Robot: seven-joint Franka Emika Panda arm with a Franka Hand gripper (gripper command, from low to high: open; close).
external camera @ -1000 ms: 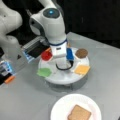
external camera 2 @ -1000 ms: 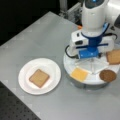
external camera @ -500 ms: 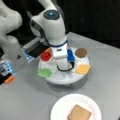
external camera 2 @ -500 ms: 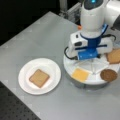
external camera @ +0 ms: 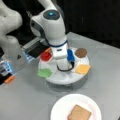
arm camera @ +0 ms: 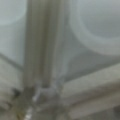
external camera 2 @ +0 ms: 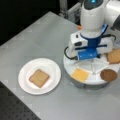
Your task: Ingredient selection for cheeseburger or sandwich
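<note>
The arm's gripper is lowered onto the middle of the white round segmented tray; whether its jaws are apart cannot be told, the wrist hiding them. Around it lie a red tomato disc, green lettuce blob, orange cheese square and dark-brown round patty. One tan bread square rests on the white paper plate; another, cut off, sits on the tray's far right.

A white plate sits on the grey table near a front view's bottom. A white segmented tray stands just beside it in both front views.
</note>
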